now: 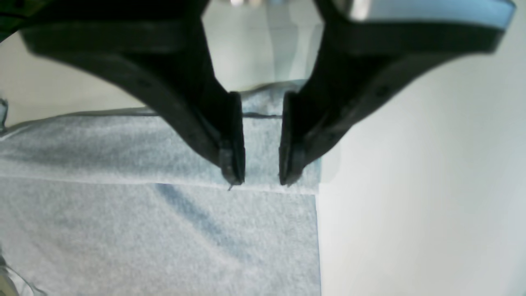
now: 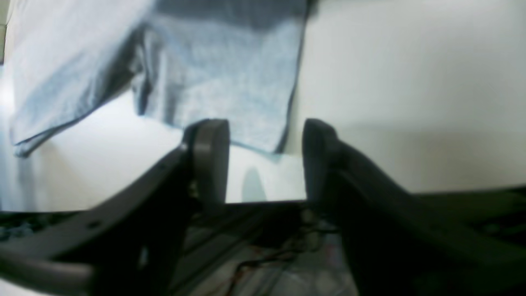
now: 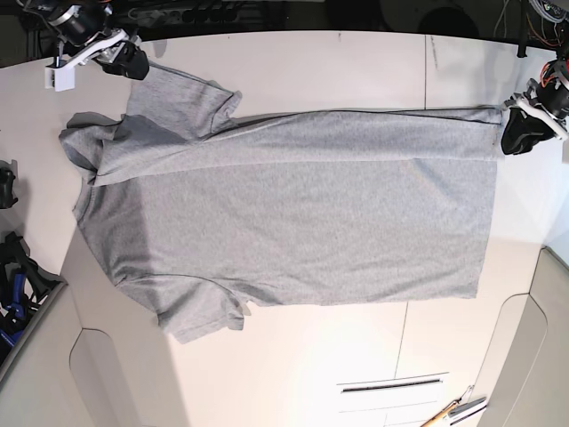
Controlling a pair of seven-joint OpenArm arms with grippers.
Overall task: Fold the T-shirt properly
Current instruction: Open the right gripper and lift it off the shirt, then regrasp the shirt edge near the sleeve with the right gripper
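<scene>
A grey T-shirt [image 3: 293,222] lies spread on a white table [image 3: 320,356], one long side folded inward, with the left gripper [image 1: 261,181] parted, its tips above the folded hem corner, and the right gripper [image 2: 265,135] spread, empty, beside a sleeve.

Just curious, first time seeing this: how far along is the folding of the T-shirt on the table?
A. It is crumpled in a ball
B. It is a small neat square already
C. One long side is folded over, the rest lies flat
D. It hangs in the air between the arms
C: the T-shirt lies spread on the table, with only its far long edge turned over as a strip.
</scene>
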